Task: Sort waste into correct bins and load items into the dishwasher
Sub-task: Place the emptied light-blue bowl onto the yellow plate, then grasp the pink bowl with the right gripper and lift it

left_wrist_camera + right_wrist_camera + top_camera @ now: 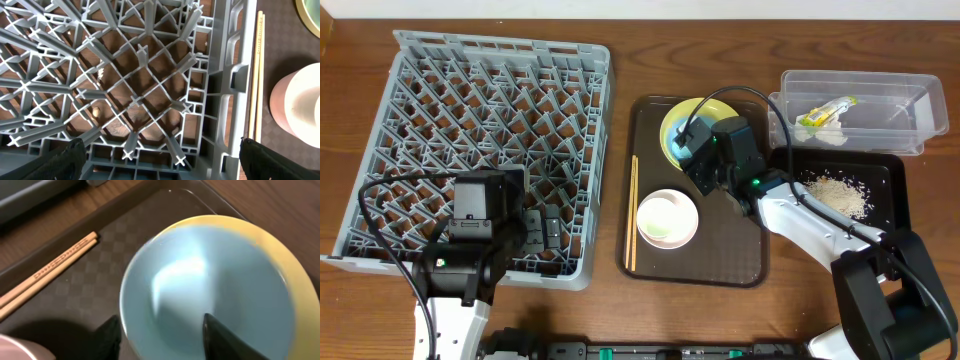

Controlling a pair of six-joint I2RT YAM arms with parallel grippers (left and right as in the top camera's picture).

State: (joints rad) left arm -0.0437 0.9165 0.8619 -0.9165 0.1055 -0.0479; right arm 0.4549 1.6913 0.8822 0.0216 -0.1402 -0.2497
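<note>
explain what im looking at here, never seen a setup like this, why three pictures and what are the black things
The black things are two robot arms at a table. One picture comes from a camera overhead; the others come from cameras on each wrist. The left gripper hovers open over the grey dish rack, holding nothing. The right gripper has one finger inside and one outside the light blue bowl's rim, above the yellow plate. The brown tray also carries a pink bowl and chopsticks. Further right: a clear tub with a wrapper, and crumbs in a black tray.

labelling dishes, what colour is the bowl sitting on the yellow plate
Light blue. The bowl shows best in the right wrist view, on the plate.
</note>
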